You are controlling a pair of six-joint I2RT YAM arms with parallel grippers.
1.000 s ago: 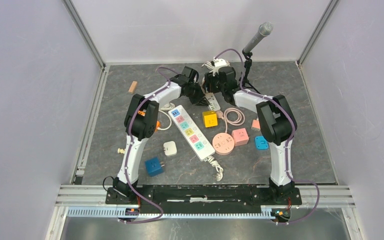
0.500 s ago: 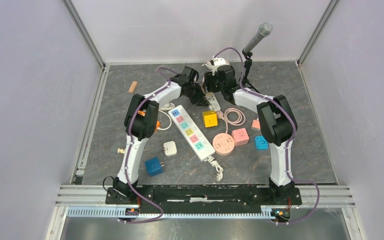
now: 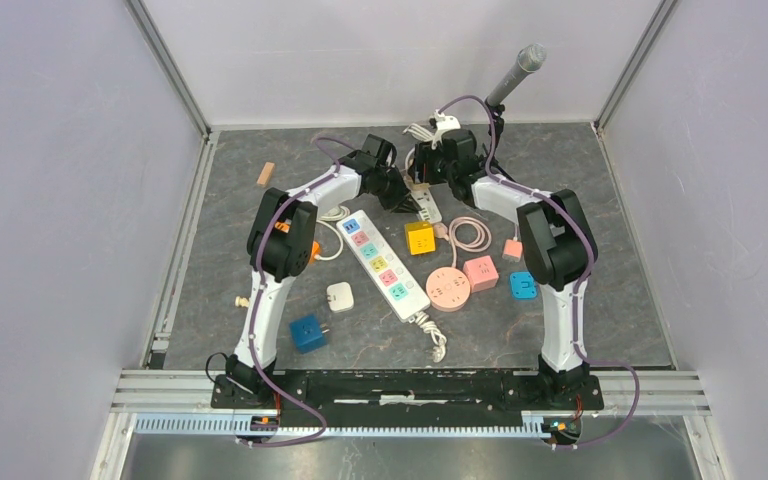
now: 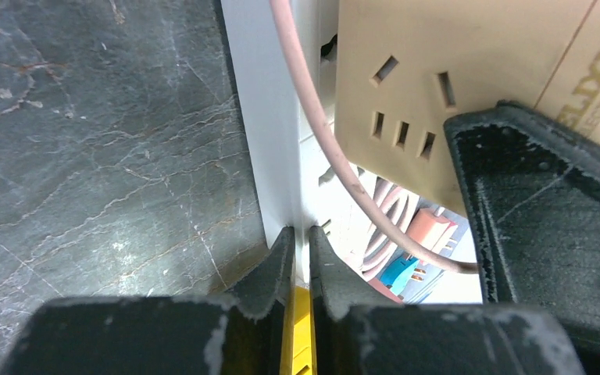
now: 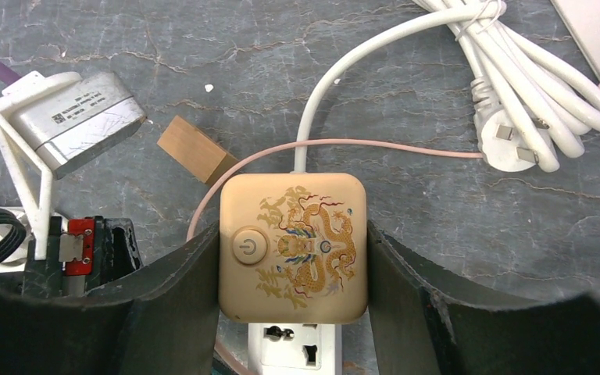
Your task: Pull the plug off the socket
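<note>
The plug is a gold cube adapter (image 5: 293, 246) with a dragon print and a power button. It sits over the end of a small white power strip (image 5: 293, 348), which also shows in the top view (image 3: 427, 207). My right gripper (image 5: 293, 258) is shut on the cube, one finger on each side. My left gripper (image 4: 295, 246) is shut, its fingertips (image 4: 277, 254) against the end of the white strip (image 4: 269, 117), under the cube (image 4: 437, 70). I cannot tell whether the cube's pins are still in the strip. A thin pink cable (image 4: 320, 133) runs between them.
A long white strip with coloured sockets (image 3: 382, 263), a yellow cube (image 3: 419, 238), a round pink socket (image 3: 447, 286), a pink cube (image 3: 480, 272) and blue cubes (image 3: 523, 286) lie nearer the bases. A microphone stand (image 3: 515, 75) and a coiled white cable (image 5: 516, 101) are behind.
My right wrist has barely moved with the gold cube in its grip. The left arm has stayed on the white strip.
</note>
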